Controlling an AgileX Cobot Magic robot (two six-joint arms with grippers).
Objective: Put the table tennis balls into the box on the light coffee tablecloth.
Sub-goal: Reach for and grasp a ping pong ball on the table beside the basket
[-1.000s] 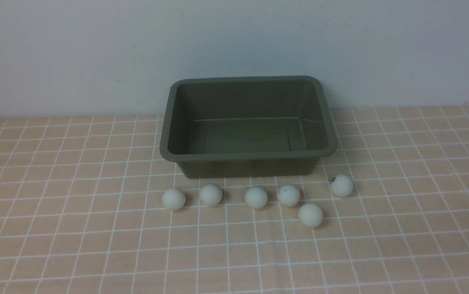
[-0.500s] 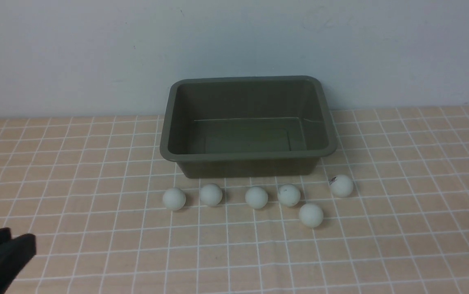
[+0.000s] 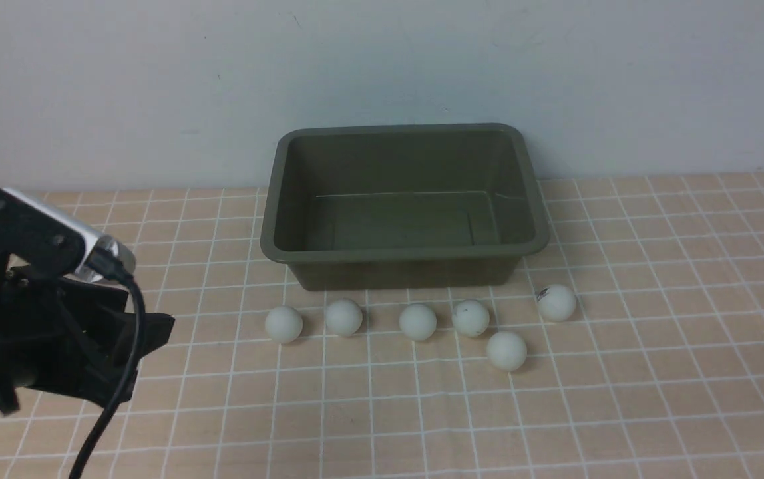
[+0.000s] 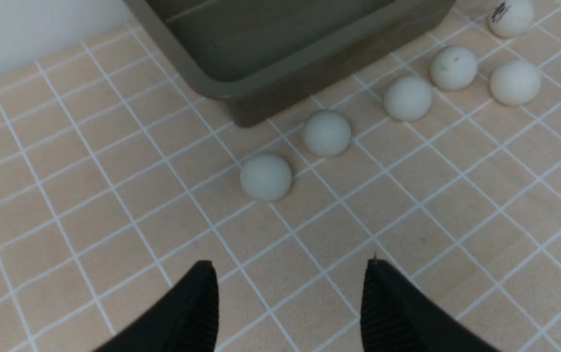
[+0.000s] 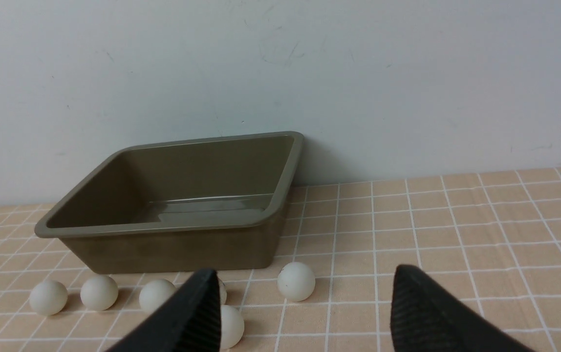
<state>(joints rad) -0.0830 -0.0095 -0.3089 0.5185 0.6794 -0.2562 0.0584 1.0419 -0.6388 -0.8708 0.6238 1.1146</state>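
Note:
Several white table tennis balls lie on the light coffee tablecloth (image 3: 621, 399), in a loose row in front of the olive-green box (image 3: 402, 254), which holds nothing. The leftmost ball (image 3: 283, 324) is nearest my left gripper (image 3: 149, 339), which hovers to its left. In the left wrist view that gripper (image 4: 290, 266) stands open and empty, with the nearest ball (image 4: 266, 177) ahead of it and the box corner (image 4: 222, 88) beyond. My right gripper (image 5: 305, 274) is open and empty, well above the cloth. Ahead of it are a ball (image 5: 296, 281) and the box (image 5: 163, 230).
A plain pale wall (image 3: 382, 66) rises directly behind the box. The grid cloth covers the whole table surface on both sides of the box. A black cable (image 3: 116, 399) hangs from the left wrist camera (image 3: 56, 243).
My left arm has come up from the lower-left corner of the front view and moved right, toward the leftmost ball. Balls and box have not moved.

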